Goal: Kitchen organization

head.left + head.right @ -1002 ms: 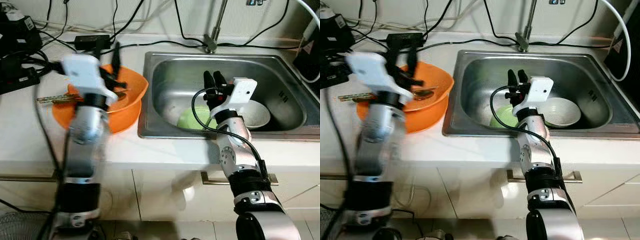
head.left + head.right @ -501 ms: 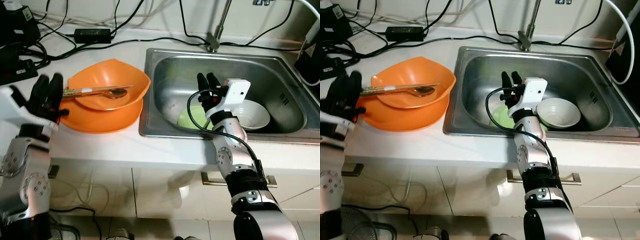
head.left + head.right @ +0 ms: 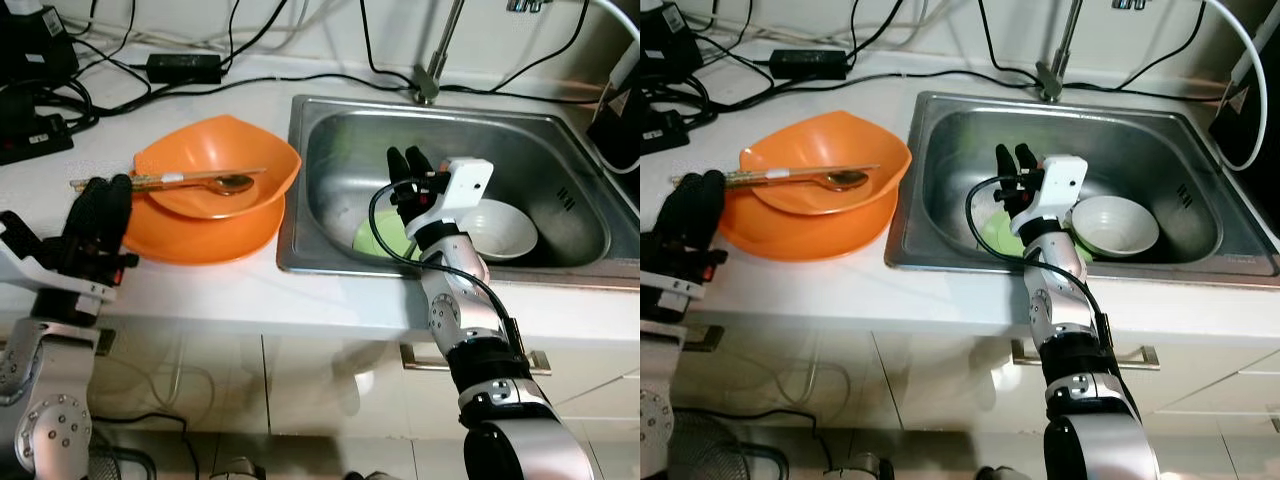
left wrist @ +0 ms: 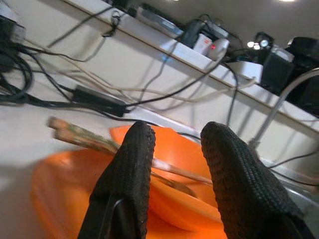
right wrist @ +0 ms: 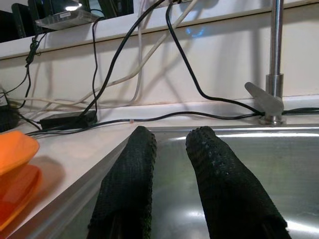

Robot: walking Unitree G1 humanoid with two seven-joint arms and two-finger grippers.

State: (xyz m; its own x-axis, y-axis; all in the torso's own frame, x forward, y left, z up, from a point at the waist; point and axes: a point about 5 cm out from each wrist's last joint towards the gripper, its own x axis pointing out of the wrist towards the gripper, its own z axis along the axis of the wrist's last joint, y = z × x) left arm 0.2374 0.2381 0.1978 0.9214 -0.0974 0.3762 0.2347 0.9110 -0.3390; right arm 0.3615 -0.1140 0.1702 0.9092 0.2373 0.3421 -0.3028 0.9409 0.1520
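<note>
Since one second ago, the left end effector (image 3: 97, 205) has withdrawn from above the orange bowls to the near edge of the surface (image 3: 200, 280), at the 8 o'clock side of the stack; its two black fingers (image 4: 130, 174) stand slightly apart and grip nothing. Two orange bowls (image 3: 215, 190) sit nested on the white surface just beside the sink (image 3: 560, 130), at its 9 o'clock side. A metal spoon (image 3: 232, 184) and a pair of chopsticks (image 3: 140, 182) lie across the upper bowl, the handles pointing toward 9 o'clock past the rim. The right end effector (image 3: 1012, 162) has shifted slightly toward 9 o'clock and hovers above the sink with its fingers (image 5: 209, 164) parted by a narrow gap, holding nothing. Beneath and beside it on the sink floor lie a green plate (image 3: 380, 235) and, at its 3 o'clock side, a white bowl (image 3: 505, 228). A faucet (image 3: 440, 45) rises at the basin's 12 o'clock edge, and black cables (image 3: 300, 82) run along the back of the surface.
</note>
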